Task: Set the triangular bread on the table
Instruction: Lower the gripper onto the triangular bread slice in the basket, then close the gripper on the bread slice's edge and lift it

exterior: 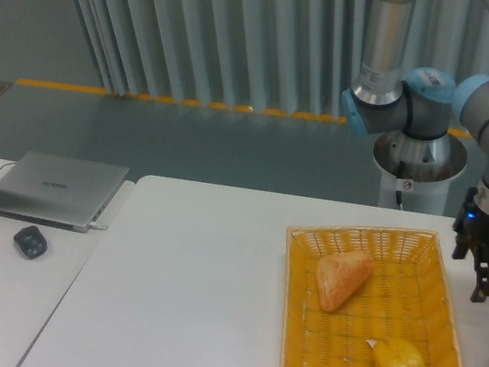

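Bread: triangular bread [342,277] is lying in the far part of the yellow basket [450,356].
Gripper [487,278]: hanging just right of the basket, grasping nothing; spread unclear.
Table [188,305]: bearing the basket.

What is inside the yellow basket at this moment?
Inside the yellow basket lie the triangular bread, toward the far left, and a yellow bell pepper, nearer the front. Both rest on the woven bottom, apart from each other. The parts of the bottom beneath them are covered.
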You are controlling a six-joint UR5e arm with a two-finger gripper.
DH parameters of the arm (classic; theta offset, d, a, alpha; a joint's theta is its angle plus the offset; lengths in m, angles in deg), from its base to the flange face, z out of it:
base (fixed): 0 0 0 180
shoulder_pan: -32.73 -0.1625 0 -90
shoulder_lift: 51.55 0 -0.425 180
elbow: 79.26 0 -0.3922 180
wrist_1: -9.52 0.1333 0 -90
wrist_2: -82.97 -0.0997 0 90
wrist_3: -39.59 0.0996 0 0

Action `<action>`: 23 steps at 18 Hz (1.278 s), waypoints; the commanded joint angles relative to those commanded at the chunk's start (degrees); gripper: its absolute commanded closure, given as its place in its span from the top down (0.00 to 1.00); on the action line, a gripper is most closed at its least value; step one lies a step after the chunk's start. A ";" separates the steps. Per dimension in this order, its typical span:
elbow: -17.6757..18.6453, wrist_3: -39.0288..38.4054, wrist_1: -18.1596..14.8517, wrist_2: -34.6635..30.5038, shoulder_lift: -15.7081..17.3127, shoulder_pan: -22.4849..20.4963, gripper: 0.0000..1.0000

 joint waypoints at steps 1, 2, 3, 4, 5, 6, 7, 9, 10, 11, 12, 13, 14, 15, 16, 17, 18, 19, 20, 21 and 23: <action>0.18 -1.68 -0.17 0.00 -0.09 1.06 1.00; 0.26 -3.35 -0.35 0.00 -0.09 1.85 1.00; 0.87 -7.02 0.00 0.00 -0.09 3.77 1.00; 1.40 -9.84 0.17 0.00 -0.09 5.53 1.00; 2.10 -13.09 0.35 -0.61 -0.09 8.07 1.00; 2.20 -14.77 0.35 -1.31 -0.09 9.49 1.00; 2.20 -18.70 0.44 -1.49 -0.26 11.51 1.00; 2.20 -23.39 0.44 -1.84 -0.96 13.98 1.00; 2.29 -23.58 0.44 -2.19 -1.05 14.51 1.00; 2.46 -23.67 0.44 -2.89 -1.58 15.12 1.00; 2.90 -23.93 0.53 -3.95 -1.84 16.09 1.00; 3.42 -24.19 0.61 -5.35 -2.19 16.79 1.00; 3.95 -24.19 1.57 -7.80 -2.72 17.67 1.00; 4.30 -24.37 2.10 -8.69 -3.25 18.20 1.00; 4.40 -24.37 2.20 -8.96 -3.69 18.38 1.00; 4.48 -24.80 2.20 -9.40 -4.30 18.56 1.00; 4.48 -24.81 2.37 -9.75 -4.57 18.91 1.00; 4.48 -24.81 2.98 -10.45 -4.92 19.17 1.00; 4.48 -24.81 3.16 -10.72 -5.18 19.26 1.00; 4.48 -24.81 3.34 -10.98 -5.36 19.52 1.00; 4.40 -24.81 3.34 -11.16 -5.54 19.61 0.95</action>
